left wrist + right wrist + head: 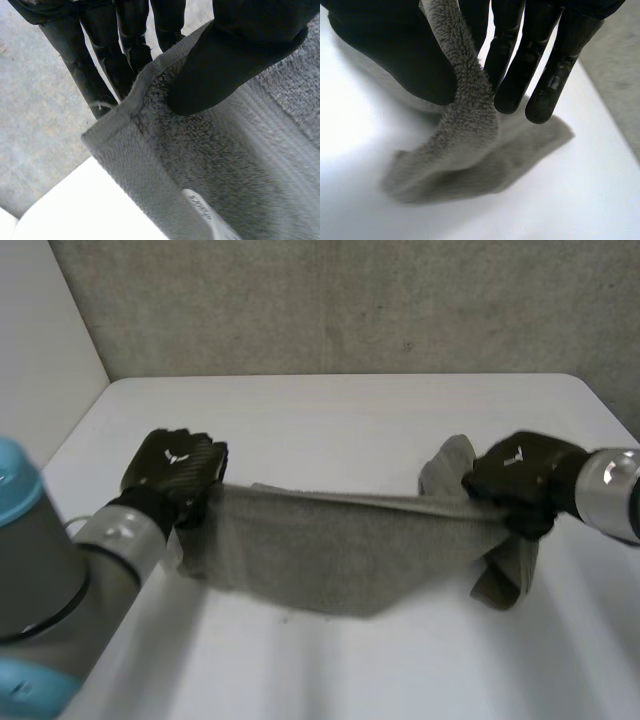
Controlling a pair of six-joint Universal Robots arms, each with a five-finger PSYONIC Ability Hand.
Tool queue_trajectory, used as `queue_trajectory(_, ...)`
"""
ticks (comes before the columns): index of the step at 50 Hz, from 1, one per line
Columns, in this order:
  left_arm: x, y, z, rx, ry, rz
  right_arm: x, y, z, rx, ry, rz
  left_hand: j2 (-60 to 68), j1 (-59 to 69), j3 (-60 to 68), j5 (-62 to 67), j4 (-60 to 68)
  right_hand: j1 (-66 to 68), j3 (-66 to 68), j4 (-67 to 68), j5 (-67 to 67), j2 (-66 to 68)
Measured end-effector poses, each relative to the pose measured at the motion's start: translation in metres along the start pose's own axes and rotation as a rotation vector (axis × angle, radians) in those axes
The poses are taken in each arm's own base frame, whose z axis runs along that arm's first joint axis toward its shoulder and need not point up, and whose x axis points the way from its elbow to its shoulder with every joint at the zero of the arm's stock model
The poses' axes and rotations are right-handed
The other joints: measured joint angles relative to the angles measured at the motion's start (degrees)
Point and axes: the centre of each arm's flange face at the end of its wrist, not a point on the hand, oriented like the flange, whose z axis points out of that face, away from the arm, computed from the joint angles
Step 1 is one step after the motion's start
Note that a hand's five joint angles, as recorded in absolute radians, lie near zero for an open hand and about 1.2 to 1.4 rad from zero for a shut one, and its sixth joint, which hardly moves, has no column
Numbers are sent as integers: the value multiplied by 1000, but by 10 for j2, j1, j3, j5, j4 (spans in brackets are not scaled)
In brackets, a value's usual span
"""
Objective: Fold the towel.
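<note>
The grey towel (340, 550) hangs stretched over the white table (330, 420). The left hand (175, 472) pinches its left end between thumb and fingers, and the right hand (520, 480) pinches its bunched right end.

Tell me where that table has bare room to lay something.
Bare table lies beyond the towel to the grey wall, and along the near edge. The middle is crowded: left hand and right hand stretch the towel there.

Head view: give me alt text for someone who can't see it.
A grey towel hangs stretched between two black robot hands over a white table. The left hand pinches one end, the right hand the other, where spare cloth bunches.
</note>
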Motion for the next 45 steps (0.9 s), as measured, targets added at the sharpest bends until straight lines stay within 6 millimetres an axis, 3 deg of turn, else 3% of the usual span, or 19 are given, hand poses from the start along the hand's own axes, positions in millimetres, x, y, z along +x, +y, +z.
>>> queue_trajectory(2, 0, 0, 0, 0, 0, 0, 0, 0, 0, 0, 0, 0, 0, 0, 0, 0, 0, 0, 0, 0, 0, 0)
queue_trajectory(4, -5, -19, 30, 90, -34, 40, 28, -14, 25, 91, 180, -43, 0, 0, 0, 0, 0, 0, 0, 0, 0, 0)
queue_trajectory(6, -9, -30, 37, 131, -52, 43, 36, -21, 29, 123, 236, -53, 0, 0, 0, 0, 0, 0, 0, 0, 0, 0)
queue_trajectory(7, -20, -62, 53, 250, -105, 41, 62, -45, 35, 240, 418, -79, 0, 0, 0, 0, 0, 0, 0, 0, 0, 0)
queue_trajectory(9, -33, -95, 62, 373, -162, 28, 85, -70, 33, 362, 577, -97, 0, 0, 0, 0, 0, 0, 0, 2, 0, 2)
queue_trajectory(10, -46, -126, 65, 485, -214, 8, 102, -92, 26, 476, 706, -109, 0, 0, 0, 0, 0, 0, 0, 2, 0, 3)
queue_trajectory(11, -46, -126, 65, 485, -214, 8, 102, -92, 26, 476, 706, -109, 0, 0, 0, 0, 0, 0, 0, 2, 0, 3)
queue_trajectory(12, -54, -145, 65, 556, -248, -8, 112, -105, 20, 549, 777, -118, 0, 0, 0, 0, 0, 0, 0, 2, 0, 3)
queue_trajectory(13, -68, -178, 60, 681, -307, -44, 125, -127, 5, 684, 888, -140, 0, 0, 0, 0, 0, 0, 0, 2, 0, 3)
queue_trajectory(15, -79, -199, 54, 765, -348, -80, 129, -139, -4, 766, 935, -162, 0, 0, 0, 0, 0, 0, 0, 2, 1, 3)
queue_trajectory(19, -87, -209, 46, 810, -378, -124, 124, -147, -10, 850, 902, -218, 0, 3, 0, 0, 0, 0, 0, 2, 5, 3)
queue_trajectory(22, -85, -196, 46, 766, -370, -132, 114, -139, -2, 828, 813, -235, 0, 3, 0, 0, 0, 0, 0, 2, 6, 3)
queue_trajectory(30, -52, -92, 51, 446, -246, -94, 55, -77, 45, 539, 348, -196, 0, 3, 0, 0, 0, 0, 0, 2, 6, 3)
queue_trajectory(31, -43, -64, 48, 368, -206, -84, 43, -62, 52, 472, 268, -191, 0, 3, 0, 0, 0, 0, 0, 2, 6, 3)
queue_trajectory(34, -33, -33, 44, 288, -162, -77, 22, -37, 63, 361, 149, -191, 0, 3, 0, 0, 0, 0, 0, 2, 6, 3)
queue_trajectory(35, -33, -33, 44, 288, -162, -77, 22, -37, 63, 361, 149, -191, 0, 3, 0, 0, 0, 0, 0, 2, 6, 3)
queue_trajectory(36, -24, -9, 39, 226, -128, -73, 5, -16, 73, 283, 67, -189, 0, 3, 0, 0, 0, 0, 0, 2, 6, 3)
queue_trajectory(38, -19, 4, 36, 193, -112, -72, -7, -1, 81, 233, 15, -185, 0, 3, 0, 0, 0, 0, 0, 2, 6, 3)
queue_trajectory(45, -12, 35, 26, 116, -93, -74, -51, 46, 98, 98, -143, -124, 0, 3, 0, 0, 0, -227, -300, -304, -281, -295)
